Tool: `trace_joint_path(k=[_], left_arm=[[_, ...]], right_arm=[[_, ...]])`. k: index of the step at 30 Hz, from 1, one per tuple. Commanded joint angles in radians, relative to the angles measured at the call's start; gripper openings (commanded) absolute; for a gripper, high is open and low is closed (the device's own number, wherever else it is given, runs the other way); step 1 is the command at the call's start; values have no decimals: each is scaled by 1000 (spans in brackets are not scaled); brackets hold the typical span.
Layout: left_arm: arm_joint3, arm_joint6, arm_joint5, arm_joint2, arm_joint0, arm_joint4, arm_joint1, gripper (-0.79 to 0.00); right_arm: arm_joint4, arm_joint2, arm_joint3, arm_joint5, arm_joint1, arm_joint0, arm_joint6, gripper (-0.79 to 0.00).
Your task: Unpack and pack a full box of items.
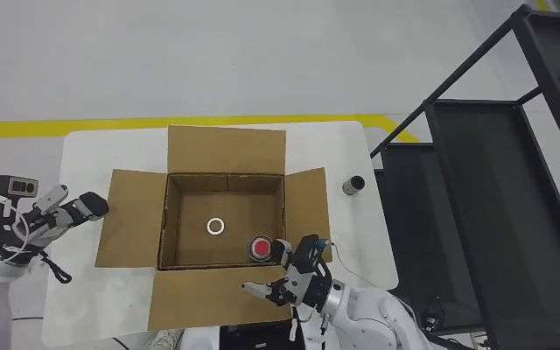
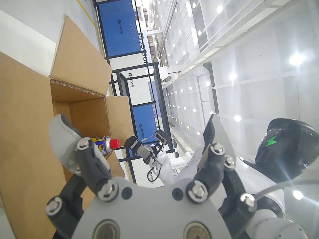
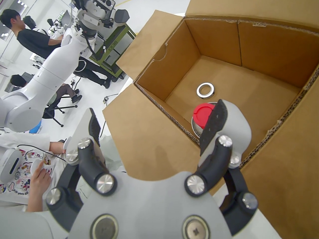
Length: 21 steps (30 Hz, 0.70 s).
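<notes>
The left gripper (image 1: 83, 208) is hovering at the table's (image 1: 87, 149) left edge, pointing inward across the table, with its two fingers (image 2: 64, 130) standing wide apart and holding nothing. The right gripper (image 1: 280, 267) is hanging over the table's near edge, right of the middle, also wide open and empty, with its white arm (image 1: 367, 311) angling in from the near right corner.

floor (image 1: 262, 52) pale grey | yellow line (image 1: 175, 124) | black shelf rack | bright ceiling lights (image 2: 297, 59)
</notes>
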Motion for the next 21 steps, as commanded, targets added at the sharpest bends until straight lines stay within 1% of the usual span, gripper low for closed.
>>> trace_joint_path(k=[1, 16, 21], left_arm=[[0, 0, 0, 0, 0, 0, 0, 0], [0, 0, 0, 0, 0, 0, 0, 0], [0, 0, 0, 0, 0, 0, 0, 0]], right_arm=[[1, 3, -1, -7, 1, -2, -3, 0], [5, 1, 1, -10, 2, 0, -2, 0], [109, -31, 71, -82, 9, 86, 62, 0]])
